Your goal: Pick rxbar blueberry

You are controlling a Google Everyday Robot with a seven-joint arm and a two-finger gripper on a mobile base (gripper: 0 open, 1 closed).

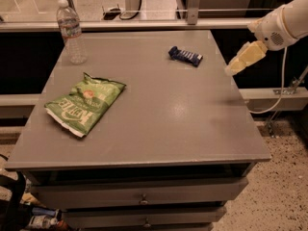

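Observation:
The rxbar blueberry [186,56], a small dark blue wrapper with white markings, lies flat on the grey table [159,114] near its far right corner. My gripper [233,69] hangs from the white arm at the right, over the table's right edge. It is to the right of the bar and a little nearer the camera, above the surface and apart from the bar. It holds nothing that I can see.
A large green chip bag [84,104] lies on the left half of the table. A clear water bottle [71,31] stands upright at the far left corner. Drawers run under the tabletop. A rail and window ledge run behind the table.

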